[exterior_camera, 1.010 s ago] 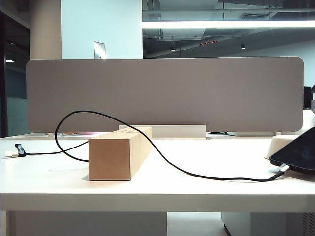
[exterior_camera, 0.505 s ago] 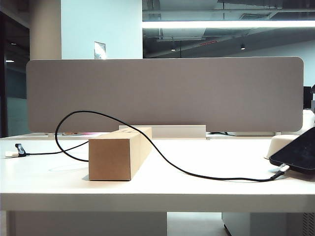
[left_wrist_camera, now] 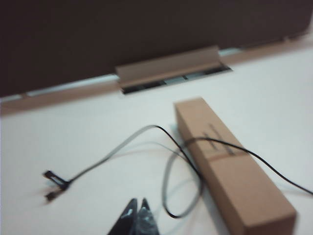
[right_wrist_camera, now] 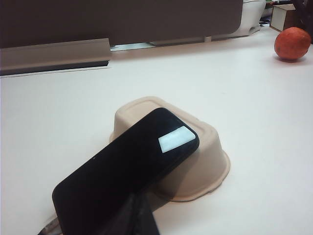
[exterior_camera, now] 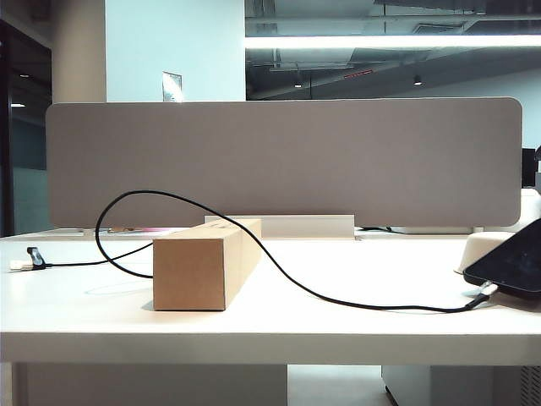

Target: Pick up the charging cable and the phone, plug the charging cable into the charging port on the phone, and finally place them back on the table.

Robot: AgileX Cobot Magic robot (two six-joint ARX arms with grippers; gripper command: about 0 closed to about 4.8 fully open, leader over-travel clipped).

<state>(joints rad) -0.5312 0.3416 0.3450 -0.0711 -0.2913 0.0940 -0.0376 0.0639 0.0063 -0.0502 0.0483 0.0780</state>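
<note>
Exterior: one table, one cardboard box, one charging cable draped over it, plugged into one phone at right.
Left wrist: left gripper pressed together, empty, above cable.
Right wrist: right gripper pressed together, empty; phone leaning on one stand; one red fruit.

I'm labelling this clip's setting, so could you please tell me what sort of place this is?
Most likely an open-plan office: a white table backed by a grey desk divider panel, strip lights under an exposed ceiling, and a phone with its charging cable.
</note>
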